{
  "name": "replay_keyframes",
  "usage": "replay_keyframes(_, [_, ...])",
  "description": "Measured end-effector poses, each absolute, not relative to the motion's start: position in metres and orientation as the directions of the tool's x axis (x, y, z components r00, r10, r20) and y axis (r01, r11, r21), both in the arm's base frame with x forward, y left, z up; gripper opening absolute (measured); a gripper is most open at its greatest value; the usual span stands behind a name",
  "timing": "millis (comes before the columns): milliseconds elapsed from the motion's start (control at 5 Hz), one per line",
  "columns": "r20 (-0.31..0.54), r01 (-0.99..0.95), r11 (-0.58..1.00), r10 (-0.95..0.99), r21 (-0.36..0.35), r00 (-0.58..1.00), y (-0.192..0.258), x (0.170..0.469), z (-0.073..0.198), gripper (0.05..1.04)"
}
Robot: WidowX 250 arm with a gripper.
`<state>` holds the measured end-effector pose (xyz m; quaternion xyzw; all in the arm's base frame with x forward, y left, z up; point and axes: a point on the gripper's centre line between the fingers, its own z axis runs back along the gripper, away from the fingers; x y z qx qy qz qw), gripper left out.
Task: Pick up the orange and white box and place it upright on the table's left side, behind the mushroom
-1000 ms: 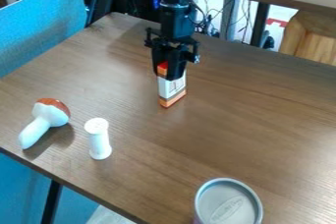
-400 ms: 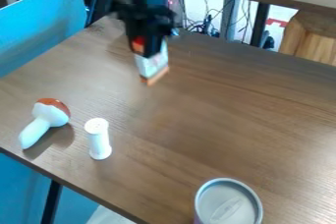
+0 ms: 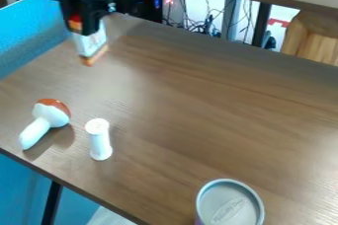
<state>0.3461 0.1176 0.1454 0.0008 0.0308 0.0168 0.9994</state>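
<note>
gripper (image 3: 85, 26) closed on white-and-orange box (image 3: 91, 45), far left of table (image 3: 185, 110). grasp done; box seems lifted, release not yet done. toy mushroom (image 3: 45, 121), white cylinder (image 3: 99, 141) near left; can (image 3: 229, 206) near right.

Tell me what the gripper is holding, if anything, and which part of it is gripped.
The gripper holds a small white box with orange ends, gripped at its upper end, the lower end hanging below.
</note>
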Motion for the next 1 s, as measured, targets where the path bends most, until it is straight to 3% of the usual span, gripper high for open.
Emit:
replay_keyframes(400, [-0.158,-0.140,0.989,0.144,0.038,0.977,0.188,0.338,0.130,0.397])
replay_keyframes(1000, [-0.312,-0.117,0.993,0.122,0.034,0.942,0.201,0.335,0.086,0.397])
